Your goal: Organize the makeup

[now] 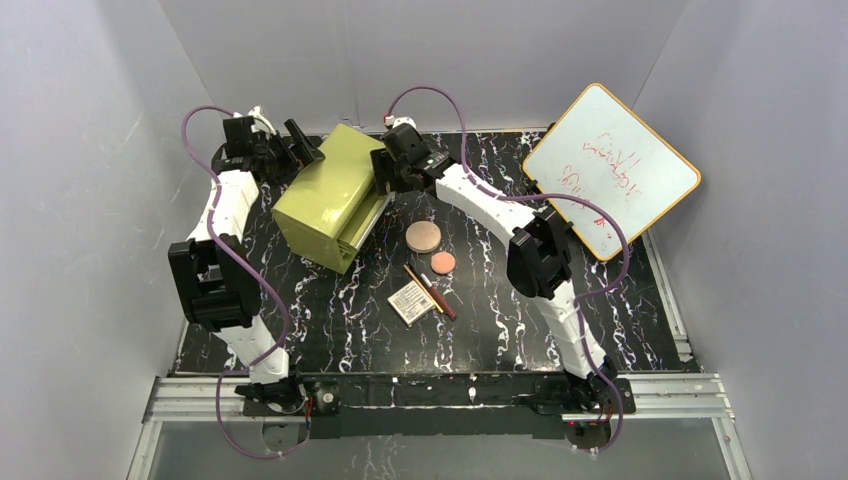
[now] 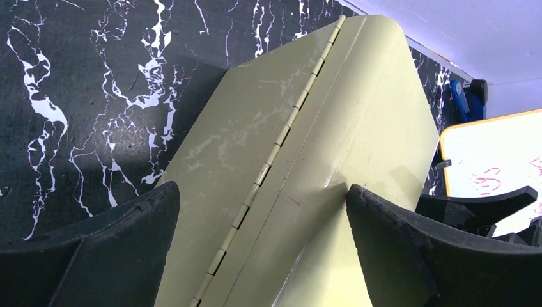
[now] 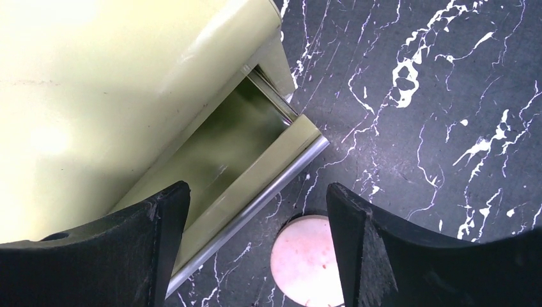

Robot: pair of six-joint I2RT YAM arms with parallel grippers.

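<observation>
The makeup lies on the black marbled table (image 1: 330, 330): a larger pinkish-tan disc (image 1: 423, 237), a smaller disc (image 1: 443, 262), a cream printed palette (image 1: 411, 301), a thin gold pencil (image 1: 415, 280) and a dark red pencil (image 1: 441, 299). My left gripper (image 1: 296, 148) is open at the olive-green drawer box's (image 1: 328, 195) far corner; in the left wrist view its jaws (image 2: 262, 192) straddle the hinged top (image 2: 300, 166). My right gripper (image 1: 385, 176) is open over the slightly open drawer's front (image 3: 255, 185). The larger disc (image 3: 305, 263) shows just beyond it.
An orange-framed whiteboard (image 1: 612, 165) with red writing leans at the back right; it also shows in the left wrist view (image 2: 492, 169). A blue clip-like object (image 2: 465, 99) sits near the back wall. Grey walls enclose the table on three sides.
</observation>
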